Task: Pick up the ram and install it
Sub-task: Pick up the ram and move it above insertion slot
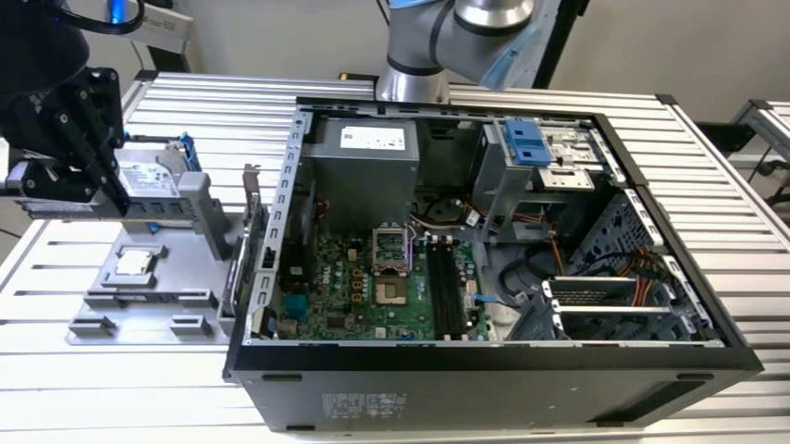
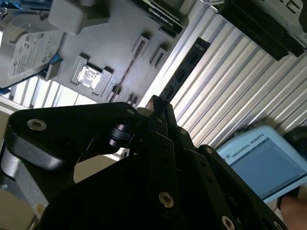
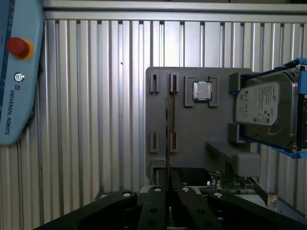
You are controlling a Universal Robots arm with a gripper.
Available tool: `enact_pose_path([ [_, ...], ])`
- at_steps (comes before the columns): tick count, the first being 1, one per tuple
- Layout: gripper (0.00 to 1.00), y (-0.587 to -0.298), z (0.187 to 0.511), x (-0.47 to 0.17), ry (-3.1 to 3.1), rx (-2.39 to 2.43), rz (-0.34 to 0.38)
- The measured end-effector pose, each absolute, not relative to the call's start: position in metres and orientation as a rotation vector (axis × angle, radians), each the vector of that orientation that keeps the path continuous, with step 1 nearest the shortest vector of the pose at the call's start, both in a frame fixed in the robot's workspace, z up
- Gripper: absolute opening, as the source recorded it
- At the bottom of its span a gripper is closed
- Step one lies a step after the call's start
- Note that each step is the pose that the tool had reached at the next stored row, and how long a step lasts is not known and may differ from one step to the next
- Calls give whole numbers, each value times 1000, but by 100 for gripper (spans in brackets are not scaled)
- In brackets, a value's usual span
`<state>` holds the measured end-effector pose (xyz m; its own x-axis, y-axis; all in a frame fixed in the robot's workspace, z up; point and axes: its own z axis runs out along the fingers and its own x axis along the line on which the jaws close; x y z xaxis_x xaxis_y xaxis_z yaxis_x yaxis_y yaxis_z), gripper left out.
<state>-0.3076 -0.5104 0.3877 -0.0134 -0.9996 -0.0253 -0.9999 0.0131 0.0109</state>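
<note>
hand (image 3: 169, 178) grips ram (image 3: 168, 134) edge-up, long axis level.

Robotics lab or test cell: slotted aluminium bench (image 1: 716, 185), opened computer tower (image 1: 494, 370), grey parts fixture (image 3: 192, 129), robot teach pendant (image 3: 19, 72).

Print present, 'UNIVERSAL ROBOTS' legible enough to quote
Dark lettering ran along the blue pendant (image 3: 14, 96); printed labels sat on the hard drive (image 3: 264, 103) and power supply (image 1: 373, 138)
</note>
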Motion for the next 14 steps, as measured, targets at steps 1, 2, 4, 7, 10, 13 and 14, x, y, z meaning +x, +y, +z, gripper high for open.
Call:
enact_pose_path([
  [1, 0, -510, 388, -307, 2229, -2199, 40],
  [2, 0, -510, 388, -306, 2228, -2199, 40],
  [4, 0, -510, 388, -304, 2229, -2199, 40],
  [7, 0, -510, 388, -301, 2229, -2199, 40],
  [10, 0, -510, 388, -295, 2229, -2199, 40],
  [13, 0, -510, 388, -292, 2229, -2199, 40],
  [14, 0, -510, 388, -291, 2229, -2199, 40],
])
